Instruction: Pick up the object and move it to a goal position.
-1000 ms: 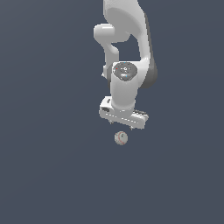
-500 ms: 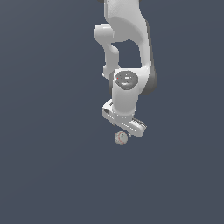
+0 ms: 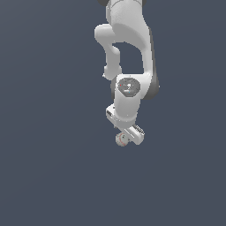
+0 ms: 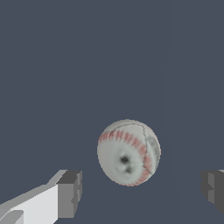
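Here the end effector [image 4: 140, 190], fingers spread wide, brackets the baseball [image 4: 128, 152] without touching it, so the grasp step likely needs lowering, then closing.

A bare simulated scene: flat slate-grey ground [image 3: 48, 176] (no walls, no furniture), plainly rendered.

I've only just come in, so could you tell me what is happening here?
A white robot arm is reaching down over a small baseball on a plain grey surface. Its end effector is open, with the fingers on either side of the ball and not touching it. The ball has not been picked up yet.
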`<action>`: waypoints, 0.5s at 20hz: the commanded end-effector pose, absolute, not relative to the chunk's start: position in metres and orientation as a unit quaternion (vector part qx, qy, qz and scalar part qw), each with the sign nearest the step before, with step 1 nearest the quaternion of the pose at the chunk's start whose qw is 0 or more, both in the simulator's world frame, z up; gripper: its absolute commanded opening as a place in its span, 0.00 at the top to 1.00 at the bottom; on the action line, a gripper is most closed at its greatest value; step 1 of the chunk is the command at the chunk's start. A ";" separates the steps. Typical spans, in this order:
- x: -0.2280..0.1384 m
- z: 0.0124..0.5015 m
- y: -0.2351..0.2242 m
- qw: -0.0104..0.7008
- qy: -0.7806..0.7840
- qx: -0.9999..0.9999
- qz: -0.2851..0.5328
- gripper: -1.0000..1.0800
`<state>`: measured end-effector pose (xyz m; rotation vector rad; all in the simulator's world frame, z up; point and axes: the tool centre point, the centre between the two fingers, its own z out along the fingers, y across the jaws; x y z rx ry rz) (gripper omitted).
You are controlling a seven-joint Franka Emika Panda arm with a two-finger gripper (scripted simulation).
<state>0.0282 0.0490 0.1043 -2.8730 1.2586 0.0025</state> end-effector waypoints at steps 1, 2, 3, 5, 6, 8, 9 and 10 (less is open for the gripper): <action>0.029 0.102 0.049 0.001 0.417 -0.909 0.000 0.04; 0.029 0.101 0.049 0.001 0.422 -0.907 0.000 0.04; 0.030 0.100 0.049 0.001 0.425 -0.905 0.000 0.04; 0.030 0.099 0.049 0.000 0.431 -0.902 0.000 0.04; 0.030 0.098 0.049 0.000 0.434 -0.901 0.000 0.04; 0.030 0.098 0.049 0.000 0.436 -0.900 0.000 0.04; 0.030 0.098 0.049 0.000 0.436 -0.900 0.000 0.04; 0.030 0.098 0.050 0.000 0.434 -0.901 0.000 0.04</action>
